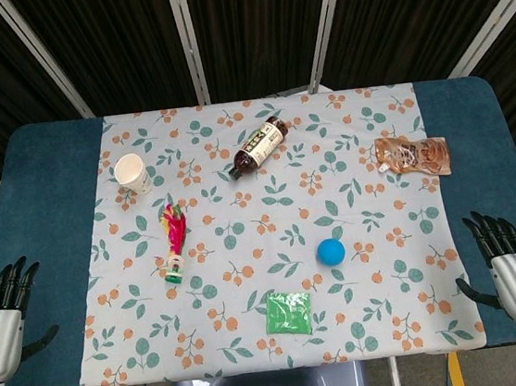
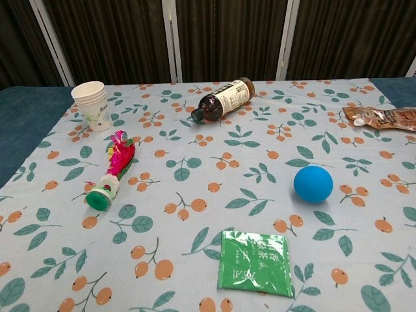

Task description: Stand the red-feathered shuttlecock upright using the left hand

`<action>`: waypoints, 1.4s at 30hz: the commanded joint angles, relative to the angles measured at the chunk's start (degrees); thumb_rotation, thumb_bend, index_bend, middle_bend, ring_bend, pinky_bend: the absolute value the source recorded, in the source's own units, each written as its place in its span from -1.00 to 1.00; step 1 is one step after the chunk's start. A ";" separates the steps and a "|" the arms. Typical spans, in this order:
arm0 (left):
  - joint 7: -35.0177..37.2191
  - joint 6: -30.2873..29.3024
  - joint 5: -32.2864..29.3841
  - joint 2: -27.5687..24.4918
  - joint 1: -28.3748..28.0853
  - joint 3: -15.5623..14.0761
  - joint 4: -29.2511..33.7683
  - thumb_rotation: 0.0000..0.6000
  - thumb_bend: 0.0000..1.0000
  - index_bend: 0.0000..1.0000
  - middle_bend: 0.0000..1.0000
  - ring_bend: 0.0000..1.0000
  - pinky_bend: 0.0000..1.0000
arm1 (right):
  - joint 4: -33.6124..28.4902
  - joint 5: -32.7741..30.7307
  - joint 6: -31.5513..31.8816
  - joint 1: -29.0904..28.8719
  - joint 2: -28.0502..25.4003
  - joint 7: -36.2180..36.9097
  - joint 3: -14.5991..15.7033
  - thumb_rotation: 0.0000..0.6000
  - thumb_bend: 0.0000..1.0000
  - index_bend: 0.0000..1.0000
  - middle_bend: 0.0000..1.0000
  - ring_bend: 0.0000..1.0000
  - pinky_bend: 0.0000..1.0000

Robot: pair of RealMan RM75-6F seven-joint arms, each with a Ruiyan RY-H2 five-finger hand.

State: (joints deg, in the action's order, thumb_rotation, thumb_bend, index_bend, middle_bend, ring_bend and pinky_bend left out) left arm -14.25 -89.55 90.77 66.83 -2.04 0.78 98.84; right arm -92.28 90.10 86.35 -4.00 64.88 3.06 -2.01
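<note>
On the flowery tablecloth [image 1: 246,250], the red-feathered shuttlecock [image 1: 174,244] lies flat on its side, on my left half of the table; its green round base [image 2: 99,199] points toward me and its red feathers [image 2: 121,156] point away. My left hand [image 1: 0,314] hovers over the near left edge of the table, well apart from the shuttlecock; its fingers are spread and it holds nothing; my right hand [image 1: 508,262] hovers over the near right edge, fingers spread too, holding nothing. A stack of paper cups [image 2: 91,104] stands behind the shuttlecock; a dark bottle [image 2: 225,99] lies on its side near the far middle; a brown pouch [image 1: 411,154] lies flat on the far right; a blue ball [image 2: 312,183] sits near the middle right; a green packet [image 2: 254,262] lies flat close to me.
</note>
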 commanded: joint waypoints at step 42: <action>3.48 21.80 -4.62 1.31 -18.83 9.01 -10.98 1.00 -0.62 -0.46 -1.00 -1.00 -1.00 | -0.32 -0.18 -0.06 0.20 -0.43 0.09 0.07 1.00 -0.69 -0.95 -1.00 -1.00 -1.00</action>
State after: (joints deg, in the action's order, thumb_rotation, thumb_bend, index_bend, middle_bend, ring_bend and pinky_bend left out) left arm -12.45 -73.23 87.39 67.04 -15.80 7.52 92.62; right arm -92.68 89.85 86.28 -3.76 64.45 3.20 -1.93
